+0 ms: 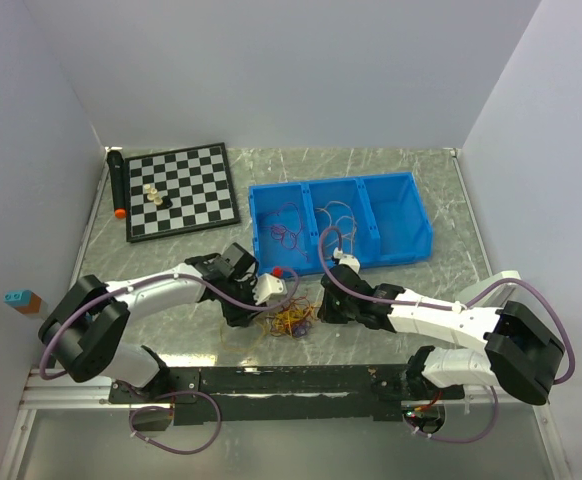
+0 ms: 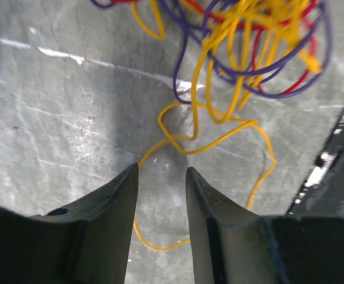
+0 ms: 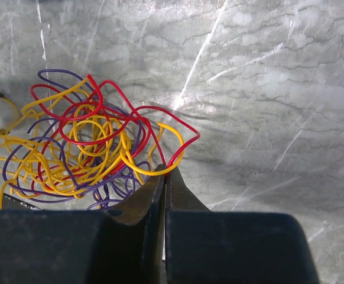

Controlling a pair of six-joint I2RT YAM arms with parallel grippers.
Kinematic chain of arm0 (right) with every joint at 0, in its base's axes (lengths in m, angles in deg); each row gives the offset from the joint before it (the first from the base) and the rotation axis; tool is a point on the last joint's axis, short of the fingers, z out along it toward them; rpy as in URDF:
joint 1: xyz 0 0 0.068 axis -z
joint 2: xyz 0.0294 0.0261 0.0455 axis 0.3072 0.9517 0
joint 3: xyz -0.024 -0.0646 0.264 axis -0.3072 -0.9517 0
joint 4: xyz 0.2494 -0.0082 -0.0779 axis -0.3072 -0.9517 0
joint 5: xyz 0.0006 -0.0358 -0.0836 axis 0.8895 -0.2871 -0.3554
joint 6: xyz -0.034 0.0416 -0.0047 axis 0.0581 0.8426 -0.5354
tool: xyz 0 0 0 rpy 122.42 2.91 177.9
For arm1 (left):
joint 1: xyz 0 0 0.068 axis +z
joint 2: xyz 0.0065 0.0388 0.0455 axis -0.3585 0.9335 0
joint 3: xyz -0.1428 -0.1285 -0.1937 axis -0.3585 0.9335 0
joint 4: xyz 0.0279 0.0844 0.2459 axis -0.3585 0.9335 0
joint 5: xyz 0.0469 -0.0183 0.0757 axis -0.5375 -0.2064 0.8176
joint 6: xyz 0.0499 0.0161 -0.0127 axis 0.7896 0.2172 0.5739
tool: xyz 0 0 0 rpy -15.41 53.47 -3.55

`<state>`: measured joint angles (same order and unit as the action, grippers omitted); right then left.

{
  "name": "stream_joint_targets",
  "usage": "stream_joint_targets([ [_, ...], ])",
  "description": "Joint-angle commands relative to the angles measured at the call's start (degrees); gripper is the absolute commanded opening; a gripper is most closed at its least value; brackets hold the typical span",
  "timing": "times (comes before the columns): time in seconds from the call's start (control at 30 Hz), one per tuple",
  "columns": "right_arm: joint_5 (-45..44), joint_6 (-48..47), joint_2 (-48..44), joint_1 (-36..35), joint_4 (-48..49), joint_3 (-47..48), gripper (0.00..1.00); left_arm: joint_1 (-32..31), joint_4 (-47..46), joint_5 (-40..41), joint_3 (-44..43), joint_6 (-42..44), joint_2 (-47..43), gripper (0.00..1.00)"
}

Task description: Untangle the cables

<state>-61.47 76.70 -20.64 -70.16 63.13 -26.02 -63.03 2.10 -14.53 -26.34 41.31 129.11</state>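
- Right wrist: right gripper [image 3: 165, 171] pinching red loop of cables [image 3: 89, 142].
- Left gripper [image 2: 160, 177] spread, empty (yellow strand just ahead).
- Cables knotted throughout; separation mostly outstanding.

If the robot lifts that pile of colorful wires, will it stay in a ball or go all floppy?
Probably floppy: the cables are thin, curly loops. Likely light, and interlocked strands may drag the whole clump along.
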Motion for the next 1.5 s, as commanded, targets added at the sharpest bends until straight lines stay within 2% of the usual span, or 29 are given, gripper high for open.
stream_joint_targets([
  [0.0,-0.88,0.40,-0.94,-0.55,1.42,1.04,0.00,0.10,-5.58,3.22,1.61,1.10,-0.79,0.44],
  [0.17,-1.14,0.49,-1.65,-0.64,0.89,0.42,0.00,0.27,-6.99,3.58,1.35,1.01,1.67,0.44],
  [0.33,-1.93,0.57,-3.14,-0.55,-0.25,-0.19,0.00,0.88,-5.50,3.75,1.52,1.98,3.35,0.37],
  [0.73,-2.81,0.49,-4.63,-0.55,-0.78,-1.07,0.00,6.51,5.31,4.02,-0.32,5.67,-0.61,0.50],
  [0.93,-3.34,0.31,-5.16,-0.55,-1.39,-1.07,0.00,7.39,6.28,2.45,0.12,6.20,0.44,0.49],
  [1.07,-3.69,0.57,-5.78,-0.55,-1.74,-1.25,0.00,7.48,8.30,-0.46,-0.94,5.93,2.55,0.38],
  [1.2,-4.04,0.57,-5.95,-0.55,-2.09,-1.16,0.00,7.39,8.65,-1.17,-0.68,5.49,1.86,0.01],
  [1.37,-4.66,0.05,-5.86,-0.55,-2.97,-0.20,0.00,7.92,11.81,0.06,-3.39,4.53,-0.60,0.01],
  [1.47,-6.32,-0.65,-6.83,-0.55,-5.25,0.85,0.00,11.60,15.41,0.32,-8.83,4.70,-3.76,0.01],
])
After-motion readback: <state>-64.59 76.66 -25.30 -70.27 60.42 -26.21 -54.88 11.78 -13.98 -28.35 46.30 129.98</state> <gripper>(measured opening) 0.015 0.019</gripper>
